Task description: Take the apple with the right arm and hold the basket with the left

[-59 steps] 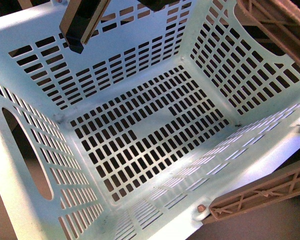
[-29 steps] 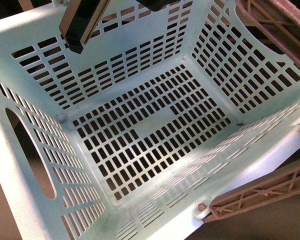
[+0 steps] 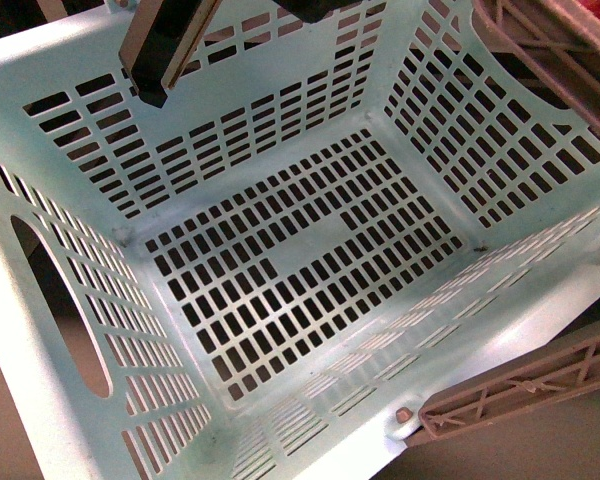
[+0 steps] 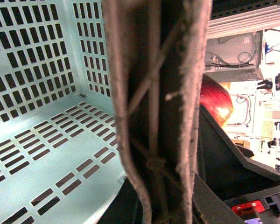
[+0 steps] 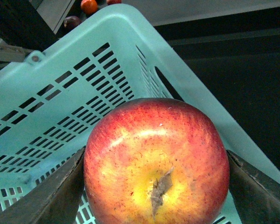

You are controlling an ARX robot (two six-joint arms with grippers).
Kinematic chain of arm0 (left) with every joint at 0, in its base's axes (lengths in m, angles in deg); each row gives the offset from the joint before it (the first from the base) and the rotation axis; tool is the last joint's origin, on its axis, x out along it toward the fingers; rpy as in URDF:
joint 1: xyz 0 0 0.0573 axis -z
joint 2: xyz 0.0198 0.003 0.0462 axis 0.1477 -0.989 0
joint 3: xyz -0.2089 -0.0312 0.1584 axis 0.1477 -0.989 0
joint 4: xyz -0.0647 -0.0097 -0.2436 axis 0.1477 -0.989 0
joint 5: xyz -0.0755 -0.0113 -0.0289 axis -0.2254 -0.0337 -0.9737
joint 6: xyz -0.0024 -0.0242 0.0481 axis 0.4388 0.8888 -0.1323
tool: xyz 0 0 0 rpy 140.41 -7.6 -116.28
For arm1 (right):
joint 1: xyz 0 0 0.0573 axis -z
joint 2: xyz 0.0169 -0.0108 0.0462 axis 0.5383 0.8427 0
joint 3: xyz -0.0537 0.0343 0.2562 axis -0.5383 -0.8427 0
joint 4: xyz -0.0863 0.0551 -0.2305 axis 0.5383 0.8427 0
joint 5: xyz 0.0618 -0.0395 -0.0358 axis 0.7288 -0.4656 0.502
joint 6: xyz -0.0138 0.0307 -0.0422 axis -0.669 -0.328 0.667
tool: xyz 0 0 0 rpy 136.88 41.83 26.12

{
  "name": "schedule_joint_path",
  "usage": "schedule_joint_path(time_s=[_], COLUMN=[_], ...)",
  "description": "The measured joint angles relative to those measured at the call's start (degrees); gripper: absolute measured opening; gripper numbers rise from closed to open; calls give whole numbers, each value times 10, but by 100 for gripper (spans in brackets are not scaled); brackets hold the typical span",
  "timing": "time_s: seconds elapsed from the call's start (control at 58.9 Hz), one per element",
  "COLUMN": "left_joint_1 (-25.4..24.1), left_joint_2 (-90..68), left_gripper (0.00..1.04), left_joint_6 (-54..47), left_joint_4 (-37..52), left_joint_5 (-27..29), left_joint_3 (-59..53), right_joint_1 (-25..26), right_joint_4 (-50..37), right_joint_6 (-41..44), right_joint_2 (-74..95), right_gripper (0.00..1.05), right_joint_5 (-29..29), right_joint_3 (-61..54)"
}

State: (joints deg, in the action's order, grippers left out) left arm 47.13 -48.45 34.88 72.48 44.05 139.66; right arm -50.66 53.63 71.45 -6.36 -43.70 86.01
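Apple [image 5: 156, 163] pick done, right fingers [image 5: 60, 191] clamped on it; can't tell if left fingers [image 4: 154, 116] grip basket [image 3: 540, 300]; next likely: steady basket, apple over it.

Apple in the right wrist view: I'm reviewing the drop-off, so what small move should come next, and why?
Probably carry the apple a little further in over the basket before any release. The right gripper has it clamped between both fingers, seemingly near the rim, and the front view shows nothing lying on the basket's floor yet.
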Motion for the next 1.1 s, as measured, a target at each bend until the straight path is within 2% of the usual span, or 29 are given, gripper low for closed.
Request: schedule_joint_path(time_s=[0.102, 0.271, 0.39, 0.475, 0.56, 0.645, 0.916, 1.035, 1.103], left_joint_1=[0, 0, 0, 0, 0, 0, 0, 0, 0], left_joint_2=[0, -2, -3, -3, -3, -3, -3, -3, -3], left_gripper=[8, 8, 8, 8, 8, 8, 8, 8, 8], left_joint_6=[0, -2, 3, 0, 0, 0, 0, -2, -2], left_joint_4=[0, 0, 0, 0, 0, 0, 0, 0, 0], left_joint_5=[0, -1, 1, 7, 5, 1, 2, 3, 2], left_joint_3=[0, 0, 0, 0, 0, 0, 0, 0, 0], right_joint_1=[-10, 2, 26, 42, 69, 85, 121, 164, 177], right_joint_4=[0, 17, 63, 144, -10, -104, -112, -101, -95], right_joint_6=[-8, -9, -1, 2, 83, 131, 167, 172, 174], right_joint_2=[1, -31, -97, -183, -254, -289, -352, -382, -397], right_gripper=[96, 96, 96, 96, 81, 67, 23, 4, 2], right_joint_5=[-8, -40, -118, -212, -101, -51, -16, 37, 36], right_joint_3=[0, -6, -26, -53, -143, -192, -259, -275, -284])
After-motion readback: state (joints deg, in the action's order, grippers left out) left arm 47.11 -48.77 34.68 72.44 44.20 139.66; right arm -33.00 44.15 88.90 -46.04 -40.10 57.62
